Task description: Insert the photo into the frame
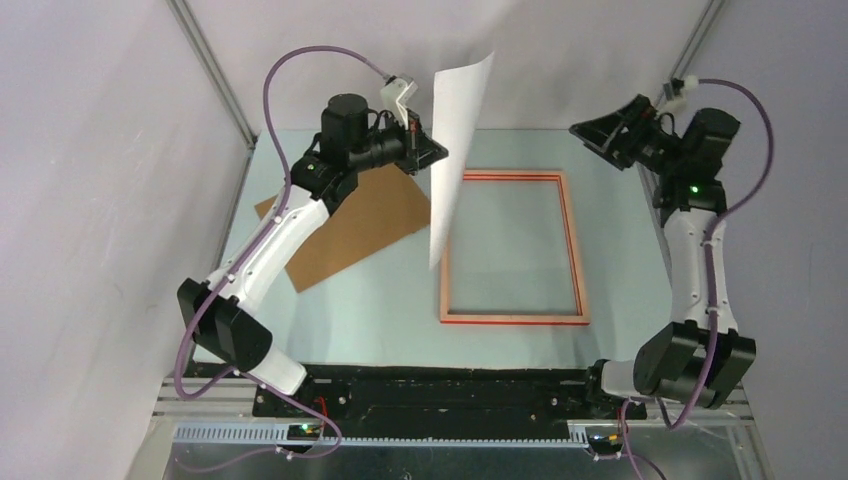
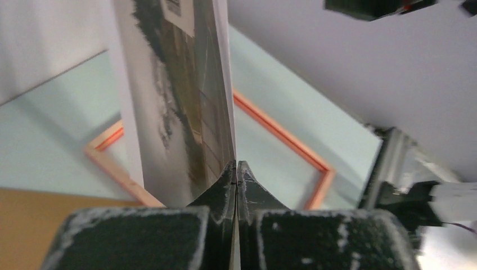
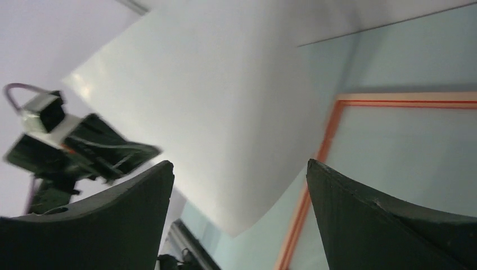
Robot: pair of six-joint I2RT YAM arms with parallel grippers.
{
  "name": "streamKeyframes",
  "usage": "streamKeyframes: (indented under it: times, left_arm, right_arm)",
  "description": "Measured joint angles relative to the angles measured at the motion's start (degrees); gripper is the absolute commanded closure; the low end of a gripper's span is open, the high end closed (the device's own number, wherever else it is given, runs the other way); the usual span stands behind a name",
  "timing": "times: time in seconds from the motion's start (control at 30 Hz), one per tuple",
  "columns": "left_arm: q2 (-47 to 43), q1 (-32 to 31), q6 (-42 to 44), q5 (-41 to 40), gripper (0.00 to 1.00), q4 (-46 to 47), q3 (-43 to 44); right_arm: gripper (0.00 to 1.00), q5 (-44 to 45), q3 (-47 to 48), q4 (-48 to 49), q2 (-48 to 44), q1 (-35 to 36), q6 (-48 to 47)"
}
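The photo (image 1: pixel 455 150) hangs on edge in the air above the table, its white back toward the right side. My left gripper (image 1: pixel 438 152) is shut on its left edge. In the left wrist view the fingertips (image 2: pixel 236 167) pinch the sheet, and the grey landscape print (image 2: pixel 180 101) rises from them. The frame (image 1: pixel 575 240) lies flat on the table below and to the right, pale orange wood up with a red edge showing. My right gripper (image 1: pixel 585 135) hovers open past the frame's far right corner, facing the photo (image 3: pixel 225 112); nothing is between its fingers (image 3: pixel 239 166).
A brown backing board (image 1: pixel 370 225) lies flat left of the frame, partly under my left arm. Grey walls stand close on both sides and at the back. The frame's rail (image 3: pixel 320 152) shows below the right gripper.
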Motion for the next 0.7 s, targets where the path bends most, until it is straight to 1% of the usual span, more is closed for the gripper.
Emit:
streamKeyframes:
  times: [0.17, 0.33, 0.4, 0.5, 0.6, 0.7]
  left_arm:
    - [0.00, -3.78, -7.91, 3.93, 1.00, -1.40, 4.68]
    - [0.85, -8.85, -14.23, 7.21, 1.00, -2.01, 9.44]
    - [1.62, -10.93, -16.15, 8.46, 1.00, -2.01, 11.17]
    - [2.93, -13.40, -18.91, 9.99, 1.00, -1.81, 13.11]
    - [3.43, -14.82, -21.53, 11.08, 1.00, -1.27, 13.14]
    - [3.34, -14.58, -24.26, 11.37, 1.00, 2.19, 10.32]
  right_arm:
    - [0.08, -1.64, -5.79, -4.81, -4.87, -9.42, -5.35]
    - [0.09, -4.31, -10.86, -8.31, -5.68, -18.60, -8.17]
    - [0.09, -4.90, -12.22, -9.81, -5.68, -21.11, -9.29]
    - [0.10, -6.03, -13.73, -10.86, -5.68, -23.58, -10.67]
    - [0.10, -6.84, -14.58, -11.78, -5.68, -25.29, -11.89]
    - [0.10, -7.23, -15.06, -12.41, -5.68, -26.03, -13.05]
